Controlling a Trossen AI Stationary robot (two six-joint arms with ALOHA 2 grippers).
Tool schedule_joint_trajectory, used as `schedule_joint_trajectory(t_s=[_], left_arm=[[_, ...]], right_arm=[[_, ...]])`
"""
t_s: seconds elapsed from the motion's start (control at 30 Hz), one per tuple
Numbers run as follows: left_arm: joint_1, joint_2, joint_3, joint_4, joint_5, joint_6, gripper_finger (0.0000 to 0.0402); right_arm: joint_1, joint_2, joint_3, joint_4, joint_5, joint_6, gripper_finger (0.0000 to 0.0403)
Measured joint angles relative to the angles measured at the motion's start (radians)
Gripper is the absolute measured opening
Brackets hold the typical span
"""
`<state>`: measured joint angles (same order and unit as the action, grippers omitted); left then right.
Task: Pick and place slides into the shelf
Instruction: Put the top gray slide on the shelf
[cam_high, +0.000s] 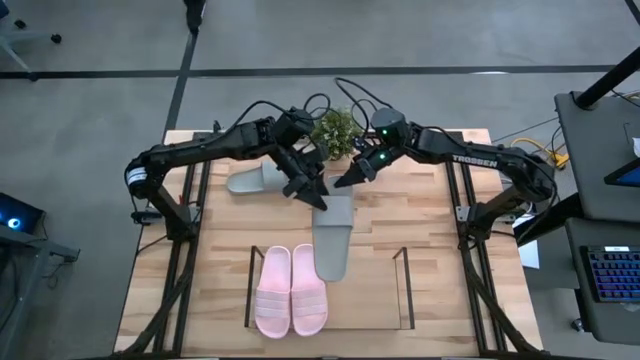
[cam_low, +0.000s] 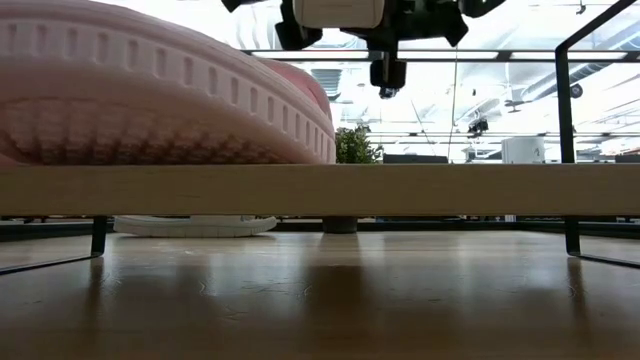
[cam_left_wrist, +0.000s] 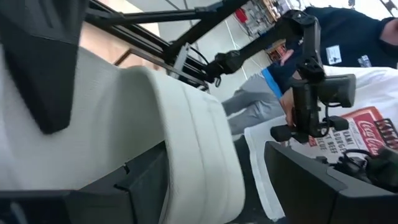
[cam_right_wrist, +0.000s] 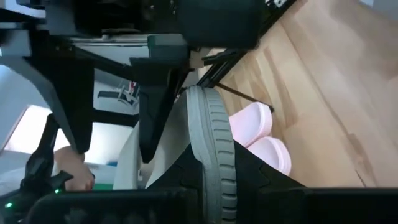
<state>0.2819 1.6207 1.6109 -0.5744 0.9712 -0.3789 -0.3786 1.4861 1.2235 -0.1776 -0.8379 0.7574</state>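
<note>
One grey slide (cam_high: 333, 240) is up in the air over the middle of the table, its far end between both grippers. My right gripper (cam_high: 348, 180) (cam_right_wrist: 211, 171) is shut on that end. My left gripper (cam_high: 314, 194) (cam_left_wrist: 205, 180) is open around the slide's wide strap (cam_left_wrist: 186, 124), with a gap showing at one finger. The second grey slide (cam_high: 255, 180) (cam_low: 195, 226) lies flat on the table at far left. The pink pair (cam_high: 290, 292) (cam_low: 150, 100) lies side by side in the left part of the shelf (cam_high: 405, 290). My right gripper pinches the grey slide's far end between its two fingers, one on each side of the ribbed sole rim (cam_right_wrist: 208, 134). It comes slanting down from the table's far right. The slide is lifted and reaches from the fingers toward the shelf. Whether my left gripper touches the strap, I cannot tell.
A small potted plant (cam_high: 335, 132) (cam_low: 352, 150) stands at the far edge, just behind both grippers. Black frame bars (cam_high: 185, 250) run along the table's left and right sides. The right half of the shelf base (cam_low: 450, 190) is bare wood. A person shows beyond the table (cam_left_wrist: 348, 25).
</note>
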Motion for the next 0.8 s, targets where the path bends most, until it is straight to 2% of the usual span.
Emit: schedule_joint_trajectory(t_s=[0.13, 0.63, 0.8], left_arm=[[-0.003, 0.0, -0.002, -0.016, 0.052, -0.001, 0.0242], [-0.002, 0.026, -0.008, -0.036, 0.08, 0.033, 0.0242], [-0.003, 0.044, -0.008, -0.037, 0.082, 0.045, 0.0213]], right_arm=[[0.001, 0.005, 0.016, -0.002, -0.005, -0.017, 0.0031], [0.002, 0.005, 0.047, -0.021, -0.003, -0.029, 0.0031], [0.002, 0.005, 0.047, -0.025, -0.004, -0.032, 0.0031]])
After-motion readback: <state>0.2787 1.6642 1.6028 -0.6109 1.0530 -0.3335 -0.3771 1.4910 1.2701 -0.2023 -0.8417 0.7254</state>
